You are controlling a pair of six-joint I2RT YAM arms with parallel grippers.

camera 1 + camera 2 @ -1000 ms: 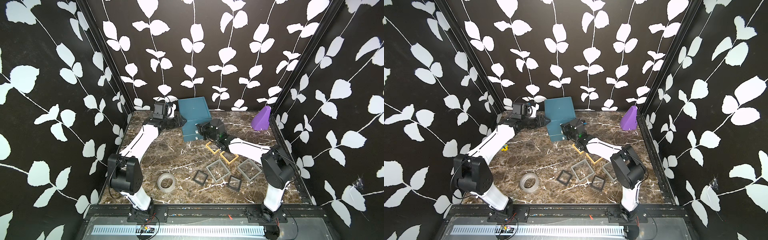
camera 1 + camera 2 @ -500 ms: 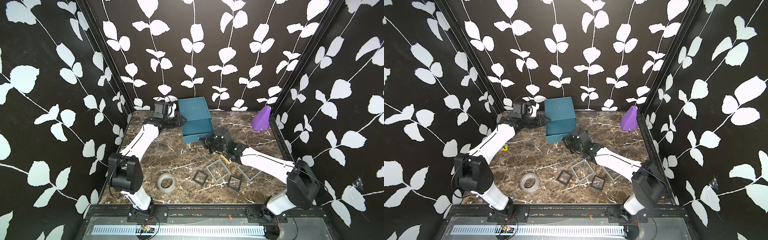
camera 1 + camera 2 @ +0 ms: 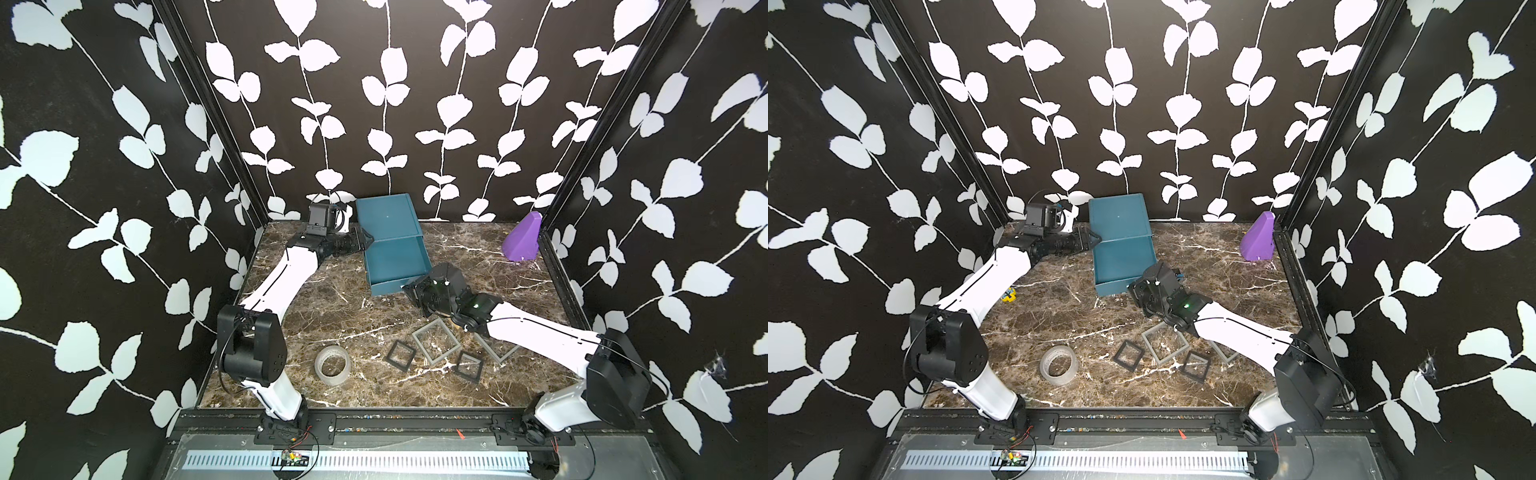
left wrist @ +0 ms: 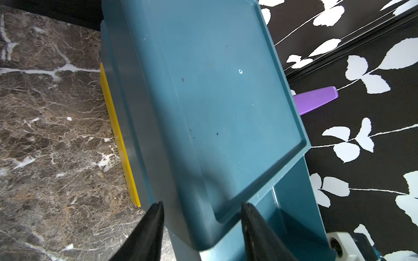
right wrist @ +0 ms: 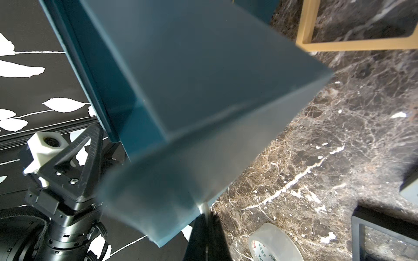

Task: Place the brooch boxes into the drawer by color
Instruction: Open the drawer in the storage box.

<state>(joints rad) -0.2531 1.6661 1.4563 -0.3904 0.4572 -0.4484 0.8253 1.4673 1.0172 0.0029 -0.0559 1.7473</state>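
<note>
While my left gripper [image 4: 202, 204] clamps the near left corner of the teal chest [image 3: 388, 216] with its jaws about half spread, one drawer [image 3: 395, 262] stands pulled well out. My right gripper [image 5: 203, 214] is pinched fully together at that drawer's front edge; whether it nips anything I cannot tell. Two grey boxes [image 3: 436, 341] and two black boxes [image 3: 401, 356] lie flat on the marble table [image 3: 332, 307] in front of the chest. Two yellow boxes lie near the drawer.
</note>
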